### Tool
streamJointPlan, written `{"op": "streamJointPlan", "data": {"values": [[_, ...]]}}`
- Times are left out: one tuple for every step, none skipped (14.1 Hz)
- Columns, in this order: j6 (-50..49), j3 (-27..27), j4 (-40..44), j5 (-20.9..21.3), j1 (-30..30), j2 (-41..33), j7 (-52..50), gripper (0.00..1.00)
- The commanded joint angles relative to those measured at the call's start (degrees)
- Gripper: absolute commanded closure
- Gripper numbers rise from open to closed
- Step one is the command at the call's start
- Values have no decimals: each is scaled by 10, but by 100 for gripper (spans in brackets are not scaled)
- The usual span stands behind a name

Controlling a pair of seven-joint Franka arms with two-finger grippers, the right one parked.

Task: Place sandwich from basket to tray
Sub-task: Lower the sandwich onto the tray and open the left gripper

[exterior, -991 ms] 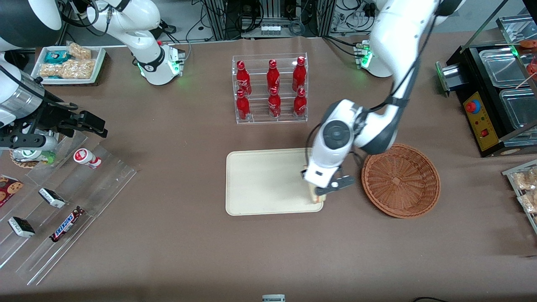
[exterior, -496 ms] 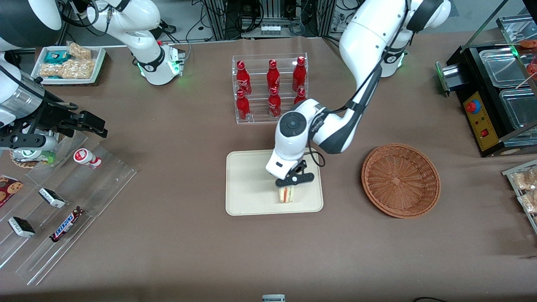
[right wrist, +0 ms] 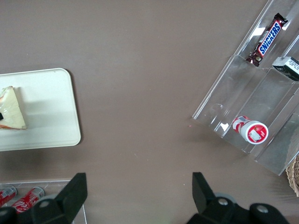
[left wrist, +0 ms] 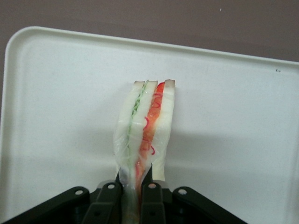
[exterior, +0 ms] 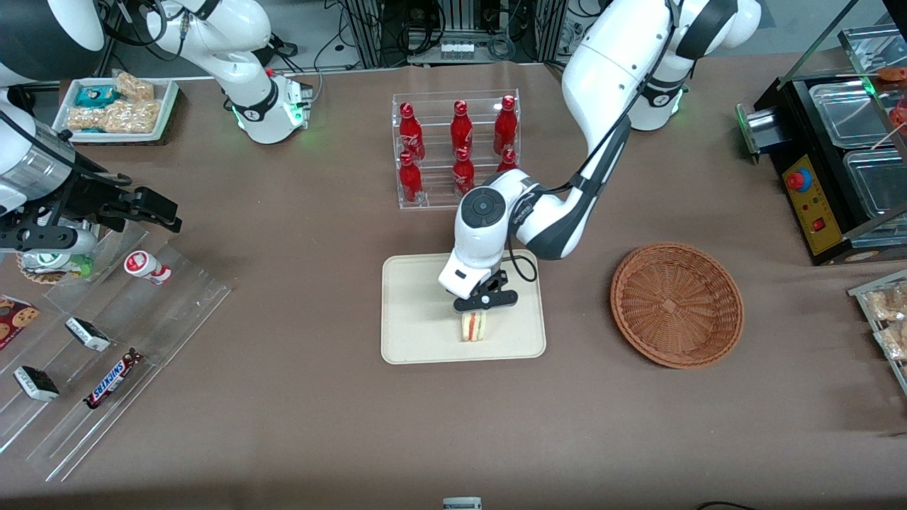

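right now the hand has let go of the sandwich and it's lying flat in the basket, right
Not quite. The hand is over the tray, not the basket, which holds no sandwich in the front view. The left wrist view shows the fingers shut on the sandwich, held on edge over the tray.

Sandwich (exterior: 473,326) in the tool (exterior: 476,314) over the tray (exterior: 418,312), basket (exterior: 677,304) beside, toward the working arm's end.

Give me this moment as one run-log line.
phase: placing | gripper: shut on sandwich, over tray | basket: no sandwich in it | release: not yet
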Motion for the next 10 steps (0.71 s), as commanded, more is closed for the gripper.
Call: {"op": "streamJointPlan", "data": {"values": [[11, 6, 10, 3, -9, 8, -17, 33], [11, 6, 10, 5, -8, 5, -17, 0], [9, 6, 12, 2, -8, 0, -18, 0], [-5, 6, 10, 1, -4, -17, -18, 0], [-44, 7, 12, 1, -6, -44, -17, 0], [-76, 7, 13, 0, -5, -64, -17, 0], [-106, 10, 8, 1, -1, -97, -16, 0], [-139, 13, 8, 1, 7, -115, -6, 0], [-165, 12, 13, -1, 26, -132, -9, 0], [-177, 11, 7, 0, 39, -155, -6, 0]]}}
